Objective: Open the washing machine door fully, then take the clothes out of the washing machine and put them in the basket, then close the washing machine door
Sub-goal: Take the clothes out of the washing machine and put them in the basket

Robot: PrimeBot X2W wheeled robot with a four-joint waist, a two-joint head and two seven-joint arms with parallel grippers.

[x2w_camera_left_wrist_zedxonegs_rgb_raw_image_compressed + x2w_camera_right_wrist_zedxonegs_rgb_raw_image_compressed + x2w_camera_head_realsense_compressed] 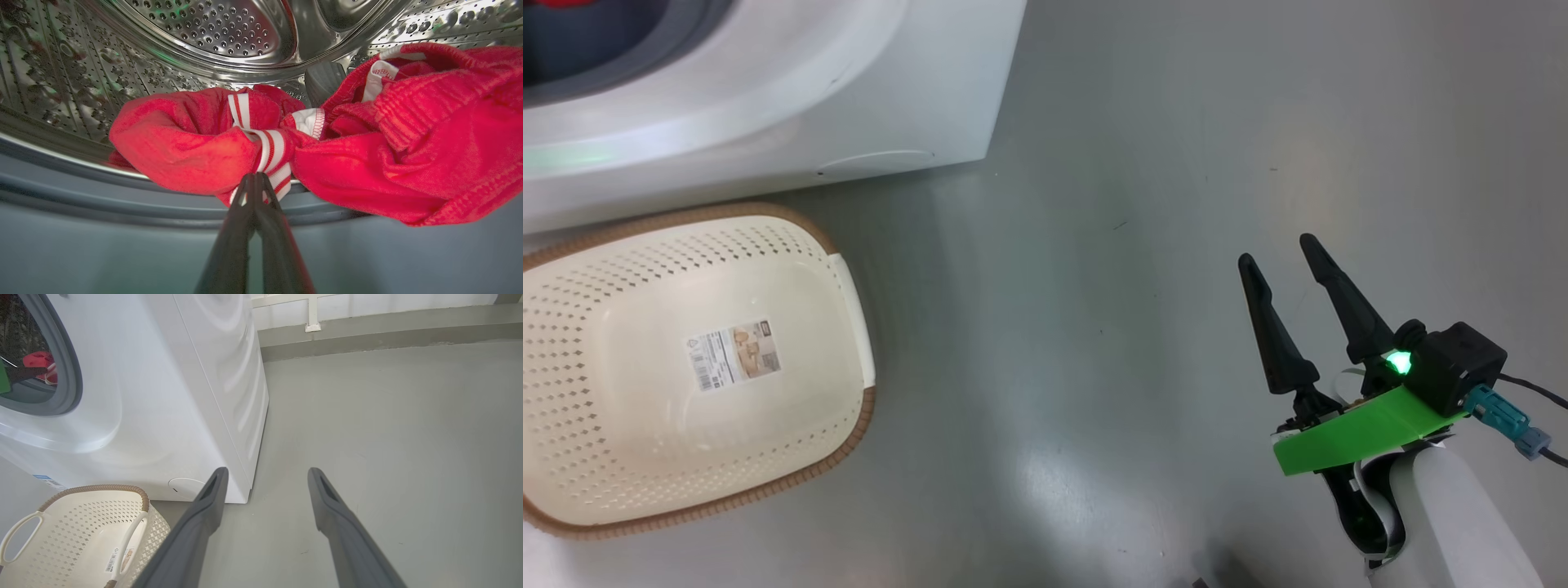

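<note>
In the left wrist view my left gripper is inside the mouth of the washing machine, shut on a white-striped fold of the red clothes. The clothes lie bunched at the front of the steel drum, spilling over the grey rubber ring. The cream basket stands empty on the floor in front of the machine, label showing on its bottom. My right gripper hangs open above bare floor, well to the right of the basket. The washing machine door is out of view.
Grey floor stretches to the right of the machine. The right wrist view shows the machine's white side, the basket by its front corner, and a wall base beyond.
</note>
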